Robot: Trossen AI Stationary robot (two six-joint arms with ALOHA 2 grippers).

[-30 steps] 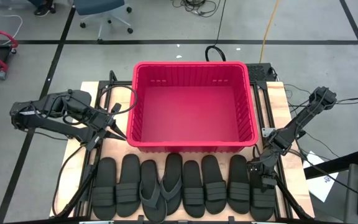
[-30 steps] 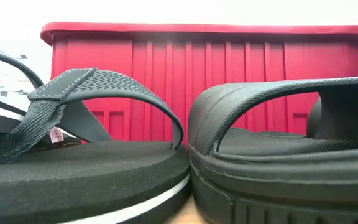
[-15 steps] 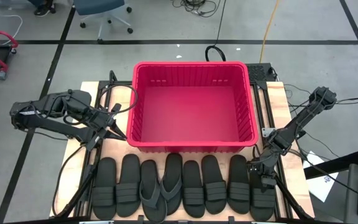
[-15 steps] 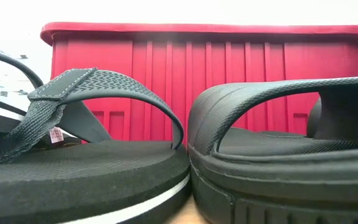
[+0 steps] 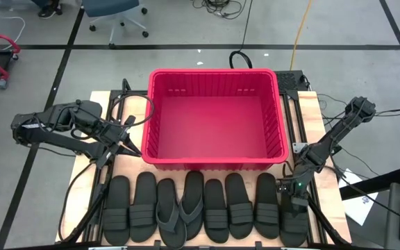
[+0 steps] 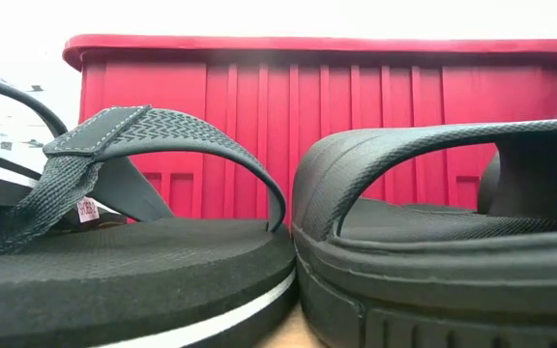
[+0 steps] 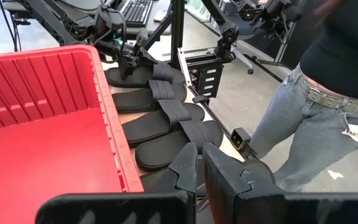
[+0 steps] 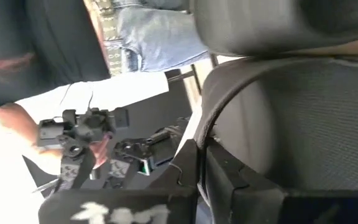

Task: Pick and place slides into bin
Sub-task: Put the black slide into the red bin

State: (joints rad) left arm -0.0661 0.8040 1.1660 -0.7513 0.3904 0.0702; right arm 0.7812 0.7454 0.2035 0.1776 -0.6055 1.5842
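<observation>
Several black slides (image 5: 200, 208) lie side by side, soles down, along the table's near edge, and they show in the left wrist view too (image 7: 160, 118). The red bin (image 5: 214, 125) stands behind them with nothing in it. My right gripper (image 5: 293, 197) is low over the rightmost slide (image 5: 294, 223) and shut on it. My left gripper (image 5: 136, 149) hovers by the bin's near left corner. Its fingers (image 7: 188, 171) are shut on nothing. The low view looks past a thong slide (image 6: 114, 261) and a wide-strap slide (image 6: 453, 242) at the bin's wall (image 6: 307, 97). My right gripper pinches the edge of the rightmost slide's wide strap (image 8: 205, 134) between its two fingers, close to where the strap runs down to the sole. The fingers slant down from the table's far right side. The slide's sole is starting to lift off the table.
A person in jeans (image 7: 328, 99) stands close to the table's near right corner. Their hands hold control gear (image 8: 79, 140). Cables and frame rails (image 5: 304, 125) run along the bin's right side. An office chair (image 5: 117, 14) stands beyond the far edge.
My right gripper has turned a little about its wrist over the rightmost slide and risen slightly. The other slides, the bin and my left arm stand as before.
</observation>
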